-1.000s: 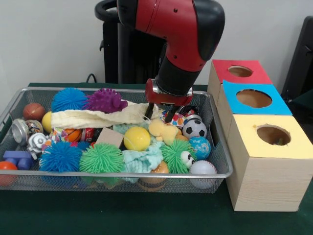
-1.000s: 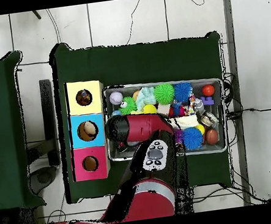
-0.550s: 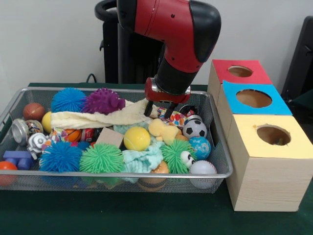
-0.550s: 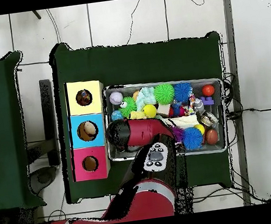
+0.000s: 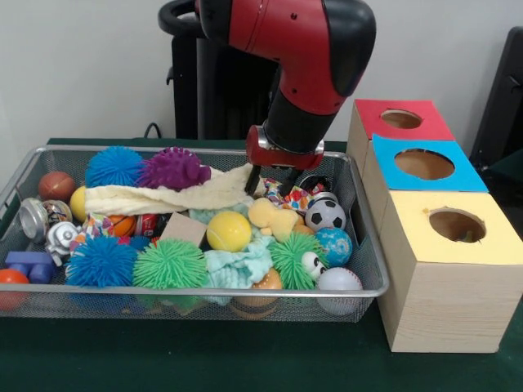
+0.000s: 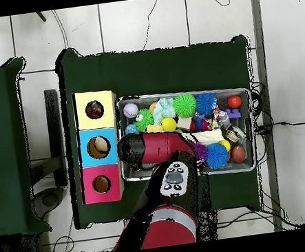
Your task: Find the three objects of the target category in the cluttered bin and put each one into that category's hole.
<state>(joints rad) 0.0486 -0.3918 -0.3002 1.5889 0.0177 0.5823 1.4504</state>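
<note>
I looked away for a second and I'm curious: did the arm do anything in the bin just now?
Barely. The pincer shifted slightly at the back of the wire bin and now hangs by the end of the cream cloth. It picked up and dropped nothing. Toys and the three boxes stayed put.

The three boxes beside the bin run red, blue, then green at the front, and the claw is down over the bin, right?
Nearly. The front box has a yellow top, not green, as the front view shows. The claw is over the bin.
</note>
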